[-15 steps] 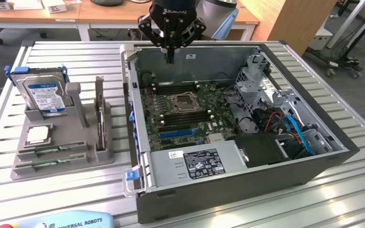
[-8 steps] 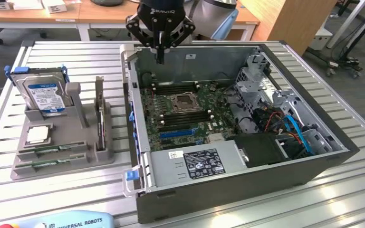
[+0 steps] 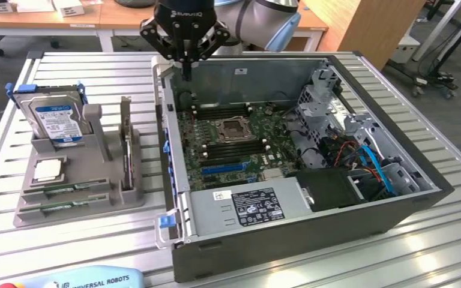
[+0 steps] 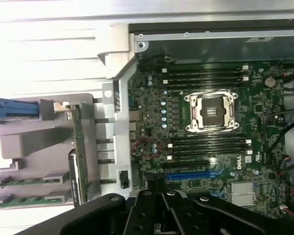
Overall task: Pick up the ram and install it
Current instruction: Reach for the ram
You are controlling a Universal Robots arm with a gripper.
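Note that the gripper is closed on itself and holds nothing; it hangs above the far corner of the open computer case, on the exterior view's left. The ram stands on edge in the grey fixture just beside the case, apart from the gripper. Both rest on a slatted metal table. Behind it you see wooden desks and grey floor.

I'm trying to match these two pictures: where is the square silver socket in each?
Exterior view: socket in the open case, between two banks of black slots.
Wrist view: socket between the same black slots.
Shared landmark: blue slot, just past one bank.
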